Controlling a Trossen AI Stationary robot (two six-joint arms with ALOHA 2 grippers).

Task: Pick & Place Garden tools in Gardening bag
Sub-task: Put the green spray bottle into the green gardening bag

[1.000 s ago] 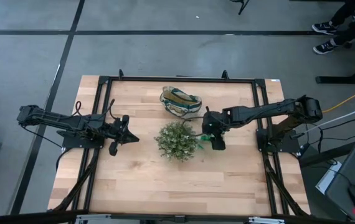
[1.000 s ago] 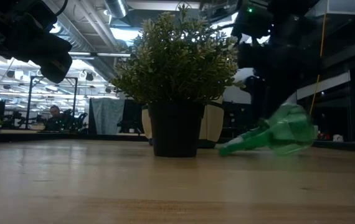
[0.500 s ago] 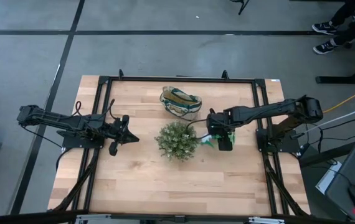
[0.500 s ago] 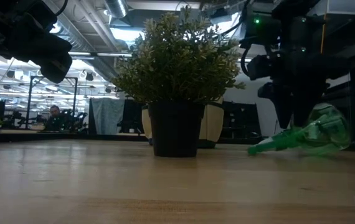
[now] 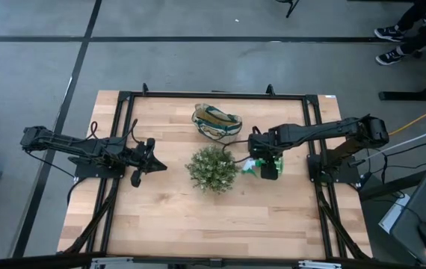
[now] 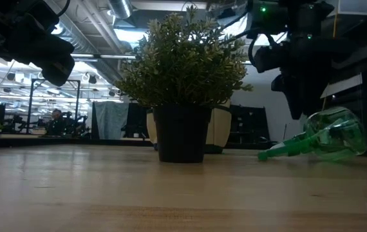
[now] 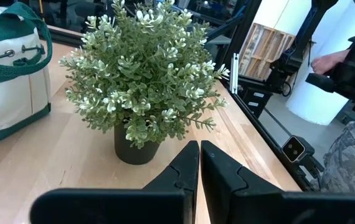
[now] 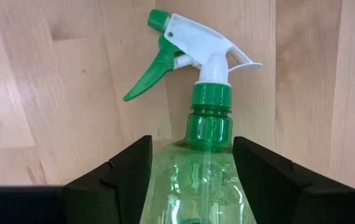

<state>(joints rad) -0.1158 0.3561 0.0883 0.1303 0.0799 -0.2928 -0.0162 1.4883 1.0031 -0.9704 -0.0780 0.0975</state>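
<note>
**Right arm lining up on the green spray bottle**

You are at the pick stage. The green spray bottle (image 8: 205,143) is lying on its side on the worktop (image 5: 198,217), right of centre in the high view, just beside the potted plant (image 5: 212,169). The right gripper (image 5: 267,166) is hanging directly over the bottle's body. In the right wrist view its fingers (image 8: 118,174) are standing wide apart, one on each side of the clear green body, with the white trigger head pointing toward the top of that frame. A little worktop shows between each finger and the plastic, so I judge that nothing is being gripped yet. In the low view the bottle (image 6: 325,138) is resting on the wood at the right of the frame, and the dark gripper is sitting above it, not carrying it.

The gardening bag (image 5: 216,122) is sitting at upper centre of the high view, just beyond the plant, with its mouth facing up.

Next, you are needing to close on the body while keeping it centred. The round, smooth plastic will probably try to roll or squirt out sideways. Then you are lifting clear of the plant's foliage before swinging over to the bag.

The left gripper (image 5: 140,158) is waiting at the left of the worktop, well apart from the plant. In the left wrist view its fingers (image 7: 187,171) are pressed together with nothing between them.
</note>
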